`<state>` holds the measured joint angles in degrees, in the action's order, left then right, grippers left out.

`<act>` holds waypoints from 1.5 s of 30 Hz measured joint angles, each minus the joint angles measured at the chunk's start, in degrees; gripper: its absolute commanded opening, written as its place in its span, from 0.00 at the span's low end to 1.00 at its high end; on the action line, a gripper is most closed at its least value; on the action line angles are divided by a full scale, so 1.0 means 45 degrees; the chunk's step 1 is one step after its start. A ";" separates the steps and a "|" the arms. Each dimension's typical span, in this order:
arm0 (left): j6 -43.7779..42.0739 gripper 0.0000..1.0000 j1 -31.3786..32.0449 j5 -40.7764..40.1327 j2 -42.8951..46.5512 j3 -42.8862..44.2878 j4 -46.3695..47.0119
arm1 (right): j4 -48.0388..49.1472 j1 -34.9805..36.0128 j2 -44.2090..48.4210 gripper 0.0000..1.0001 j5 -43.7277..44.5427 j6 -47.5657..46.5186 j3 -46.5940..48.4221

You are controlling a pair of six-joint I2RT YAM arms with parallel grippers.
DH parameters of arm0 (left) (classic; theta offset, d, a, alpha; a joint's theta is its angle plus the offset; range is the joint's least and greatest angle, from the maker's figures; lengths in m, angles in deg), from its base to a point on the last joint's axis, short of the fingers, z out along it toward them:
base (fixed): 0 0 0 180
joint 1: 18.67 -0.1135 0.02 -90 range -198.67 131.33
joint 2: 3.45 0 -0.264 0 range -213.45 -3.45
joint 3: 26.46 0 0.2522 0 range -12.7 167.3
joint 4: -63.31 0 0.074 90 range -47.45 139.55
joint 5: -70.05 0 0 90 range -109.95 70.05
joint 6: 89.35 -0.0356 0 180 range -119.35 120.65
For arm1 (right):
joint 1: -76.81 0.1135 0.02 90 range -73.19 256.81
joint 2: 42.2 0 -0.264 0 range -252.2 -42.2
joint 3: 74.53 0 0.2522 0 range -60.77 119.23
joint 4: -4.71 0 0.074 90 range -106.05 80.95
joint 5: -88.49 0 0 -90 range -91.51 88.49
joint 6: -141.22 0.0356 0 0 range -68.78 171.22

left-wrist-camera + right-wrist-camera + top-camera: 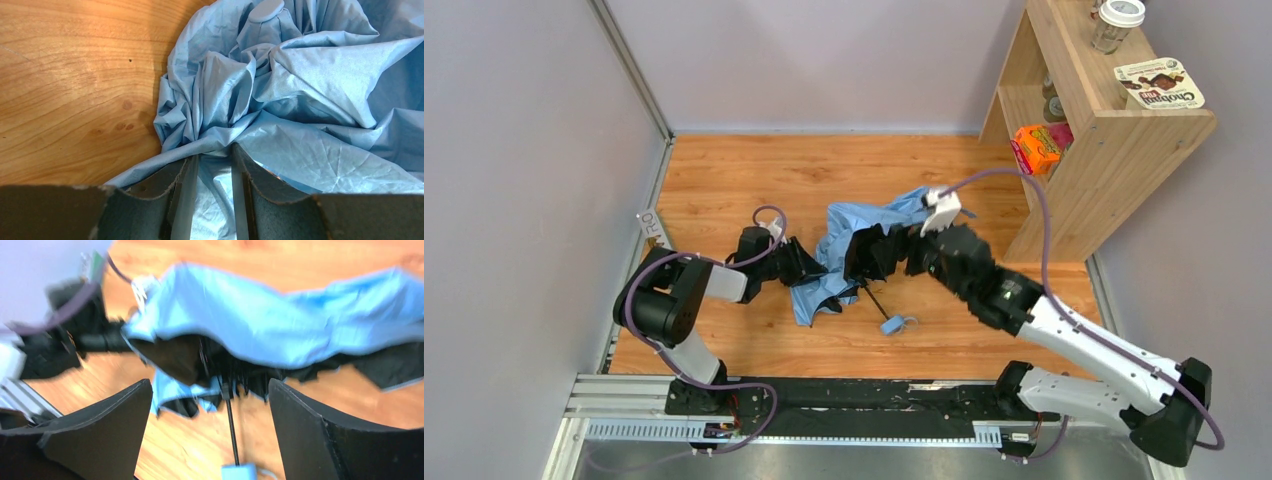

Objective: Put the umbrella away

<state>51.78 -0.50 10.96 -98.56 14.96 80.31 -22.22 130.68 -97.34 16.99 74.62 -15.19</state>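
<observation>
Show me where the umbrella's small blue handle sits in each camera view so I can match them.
Top external: the handle lies lower centre, just below the canopy.
Left wrist: not in it; only canopy folds show.
Right wrist: bottom edge, centre, at the end of the dark shaft.
Shared landmark: the sky-blue canopy, in all three.

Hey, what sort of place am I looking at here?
Most likely a robot lab test cell: plain grey partition walls box in a wooden tabletop, a metal rail carries the arm bases, and a small wooden shelf holds snack packs.
</observation>
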 measured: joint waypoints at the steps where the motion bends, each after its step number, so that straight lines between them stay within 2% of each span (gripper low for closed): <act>1: -0.0005 0.39 0.0000 -0.0015 0.0015 -0.0049 0.0083 | -0.0350 -0.0549 -0.0121 0.89 -0.0534 -0.0112 0.0811; 3: -0.0029 0.39 0.0005 -0.0097 0.0136 -0.0117 0.0068 | -0.1025 -0.1564 -0.0733 0.88 -0.1549 -0.0291 0.2633; 6: -0.0097 0.40 0.0015 -0.0340 0.0559 -0.0296 -0.0029 | -0.1530 -0.2273 -0.2346 0.74 -0.2492 -0.0680 0.5270; 8: -0.0146 0.41 0.0015 -0.0442 0.0821 -0.0330 -0.0214 | -0.1457 -0.2273 -0.3434 0.65 -0.3293 -0.0806 0.6188; 11: -0.0321 0.45 0.0015 -0.0646 0.1316 -0.0325 -0.0675 | -0.1035 -0.2225 -0.5105 0.42 -0.4449 -0.0767 0.6407; 13: -0.0447 0.51 0.0015 -0.0690 0.1851 -0.0325 -0.1166 | -0.0481 -0.2191 -0.6081 0.38 -0.4867 -0.0675 0.5620; 15: -0.0544 0.53 0.0015 -0.0709 0.2735 -0.0335 -0.1744 | 0.0282 -0.2161 -0.6484 0.35 -0.5037 -0.0495 0.3745; 19: -0.0928 0.61 0.0015 -0.0962 0.5950 -0.0243 -0.3104 | 0.2501 -0.2166 -0.6407 0.30 -0.4998 -0.0515 -0.0549; 20: -0.1069 0.62 0.0015 -0.1044 0.6645 -0.0136 -0.3453 | 0.2788 -0.2166 -0.6431 0.28 -0.4993 -0.0588 -0.1073; 21: -0.1214 0.70 0.0015 -0.1200 0.7363 0.0083 -0.3954 | 0.3191 -0.2166 -0.6499 0.27 -0.4993 -0.0661 -0.1520; 22: -0.1379 0.75 0.0015 -0.1345 0.7956 0.0447 -0.4439 | 0.3648 -0.2171 -0.6645 0.27 -0.4993 -0.0743 -0.1758; 25: -0.1846 0.76 0.0005 -0.1515 0.8111 0.1758 -0.5435 | 0.5105 -0.2181 -0.7145 0.26 -0.4983 -0.0855 -0.1860; 29: -0.2351 0.77 -0.0185 -0.1253 0.5445 0.4711 -0.6436 | 0.6339 -0.2186 -0.7451 0.26 -0.5003 -0.0913 -0.1855; 31: -0.2375 0.77 -0.0427 -0.0986 0.3789 0.5474 -0.6431 | 0.6509 -0.2234 -0.7480 0.26 -0.5042 -0.0976 -0.1855; 36: -0.2390 0.78 -0.0923 -0.0345 0.1088 0.5673 -0.6989 | 0.6703 -0.2540 -0.7495 0.26 -0.5183 -0.1025 -0.1855; 41: -0.2458 0.78 -0.0816 0.0884 0.0029 0.5785 -0.6343 | 0.6989 -0.2681 -0.7543 0.25 -0.5377 -0.1020 -0.1855; 42: -0.2467 0.79 -0.0695 0.1073 -0.0209 0.5882 -0.6188 | 0.7004 -0.2681 -0.7563 0.27 -0.5445 -0.1020 -0.1855; 43: -0.2487 0.79 -0.0559 0.1248 -0.0549 0.6037 -0.6028 | 0.6999 -0.2681 -0.7567 0.32 -0.5489 -0.1020 -0.1855; 45: -0.2492 0.79 -0.0413 0.1418 -0.1171 0.6285 -0.5790 | 0.6946 -0.2681 -0.7563 0.58 -0.5508 -0.0928 -0.1855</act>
<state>40.57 -2.35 17.35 -103.83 43.24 54.26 9.03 118.61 -131.37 -7.79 70.44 -23.54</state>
